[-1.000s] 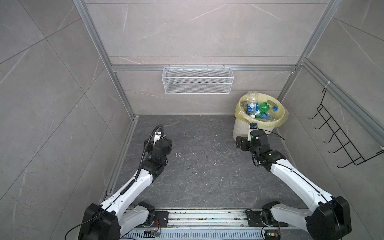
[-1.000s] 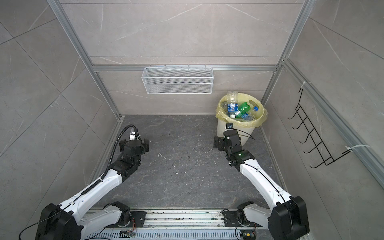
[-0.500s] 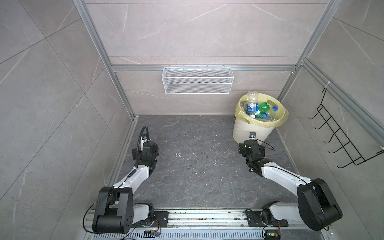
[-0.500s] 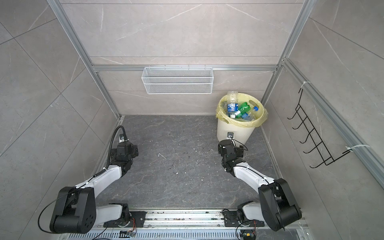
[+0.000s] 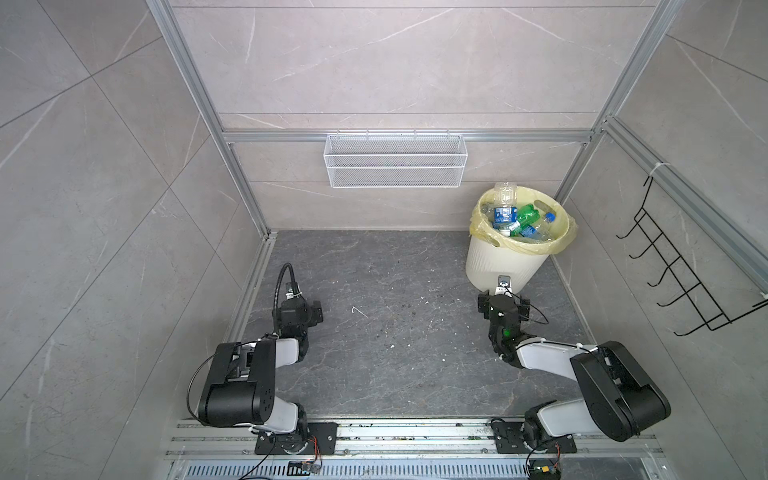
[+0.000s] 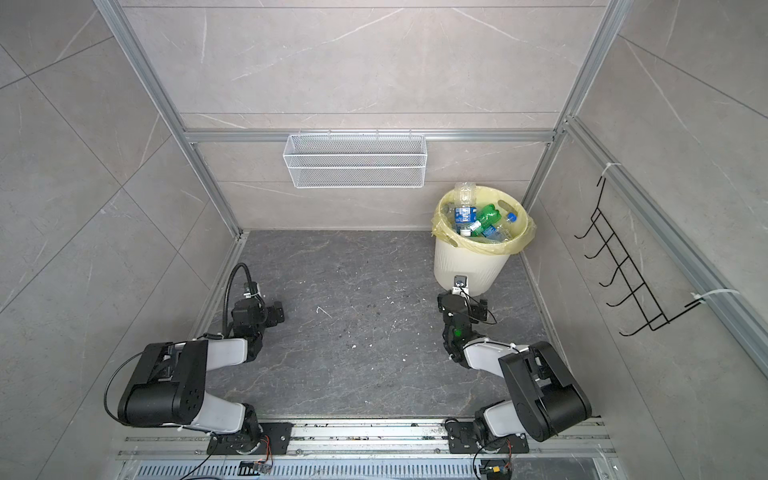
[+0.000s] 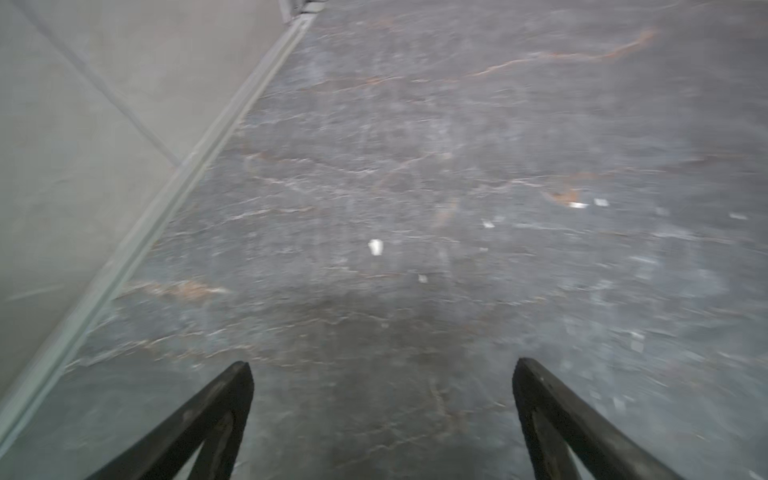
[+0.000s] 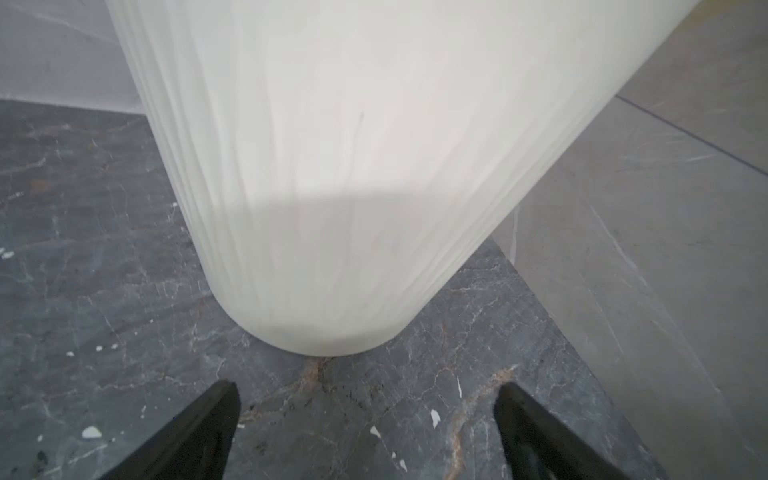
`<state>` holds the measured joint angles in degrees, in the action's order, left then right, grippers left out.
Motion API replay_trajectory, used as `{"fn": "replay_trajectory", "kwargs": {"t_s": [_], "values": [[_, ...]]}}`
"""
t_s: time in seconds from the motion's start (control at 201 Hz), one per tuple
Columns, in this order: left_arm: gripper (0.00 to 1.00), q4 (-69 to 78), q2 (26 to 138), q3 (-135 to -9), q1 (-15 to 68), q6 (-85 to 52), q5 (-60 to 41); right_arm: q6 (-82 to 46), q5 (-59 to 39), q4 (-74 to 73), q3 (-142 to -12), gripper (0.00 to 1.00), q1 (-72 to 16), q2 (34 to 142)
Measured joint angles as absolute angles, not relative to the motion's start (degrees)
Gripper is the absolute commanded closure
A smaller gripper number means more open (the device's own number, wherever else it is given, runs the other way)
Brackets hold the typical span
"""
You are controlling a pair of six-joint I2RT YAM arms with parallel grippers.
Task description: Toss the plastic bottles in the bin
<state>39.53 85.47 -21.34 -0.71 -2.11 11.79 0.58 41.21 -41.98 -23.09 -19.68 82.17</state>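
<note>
The bin [image 8: 353, 166] fills the upper and middle of the frame, its cream ribbed wall slightly blurred and a soft shadow across its lower part. Its rounded base meets the dark veined floor [image 8: 83, 257] just below centre. At the bottom edge the right gripper [image 8: 368, 388] stands spread wide, with bare floor between its black fingers [image 8: 208, 428]. White flecks [image 8: 91, 432] dot the lower left. Grey wall tile [image 8: 648, 232] runs down the right side.

The left hand [image 7: 380, 370] pulls back toward its base, low along the side wall [image 7: 83, 124]; the right hand [image 8: 368, 390] pulls back too, sinking before the foot of the bin [image 8: 353, 166]
</note>
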Motion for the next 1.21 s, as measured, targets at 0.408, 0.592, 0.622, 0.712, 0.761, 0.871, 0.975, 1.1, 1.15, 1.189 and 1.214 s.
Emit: {"fn": "replay_trajectory", "kwargs": {"t_s": [0.408, 0.592, 0.622, 0.712, 0.761, 0.871, 0.975, 1.1, 1.15, 1.189, 1.214], "values": [[0.00, 45.36, 86.30, -20.32, -1.54, -1.21, 5.80, 2.39, 46.70, -53.87, -20.78, 0.01, -19.81, 87.66], [0.00, 45.52, 86.30, -20.29, -1.54, -1.21, 5.61, 1.28, 43.83, -53.65, -20.62, 0.00, -16.88, 87.13], [0.00, 45.52, 86.30, -20.32, -1.54, -1.21, 5.61, 1.04, 43.05, -53.80, -20.27, 0.00, -16.36, 86.61], [0.00, 45.52, 86.30, -20.32, -1.54, -1.21, 5.58, 0.64, 40.69, -54.92, -18.39, 0.00, -15.46, 84.95], [0.00, 45.52, 86.30, -20.29, -1.54, -1.21, 5.58, 0.43, 39.07, -55.79, -17.21, 0.00, -15.07, 84.38], [0.00, 45.52, 86.30, -20.32, -1.54, -1.21, 5.56, -0.73, 30.94, -57.54, -15.05, 0.00, -11.14, 84.18], [0.00, 45.54, 86.30, -20.32, -1.54, -1.21, 5.54, -1.98, 25.28, -59.90, -14.46, 0.00, -6.96, 86.78], [0.00, 45.54, 86.30, -20.32, -1.54, -1.21, 5.43, -2.15, 22.13, -60.45, -14.70, 0.00, -6.70, 86.91], [0.00, 45.56, 86.30, -20.32, -1.54, -1.21, 5.41, -2.17, 20.51, -58.96, -15.62, 0.00, -6.94, 86.96], [0.00, 45.56, 86.30, -20.29, -1.54, -1.21, 5.41, -2.15, 19.11, -58.24, -16.51, 0.00, -6.85, 87.02], [0.00, 45.56, 86.30, -20.32, -1.54, -1.21, 5.41, -2.17, 18.52, -57.95, -16.97, 0.00, -6.70, 87.02]]}}
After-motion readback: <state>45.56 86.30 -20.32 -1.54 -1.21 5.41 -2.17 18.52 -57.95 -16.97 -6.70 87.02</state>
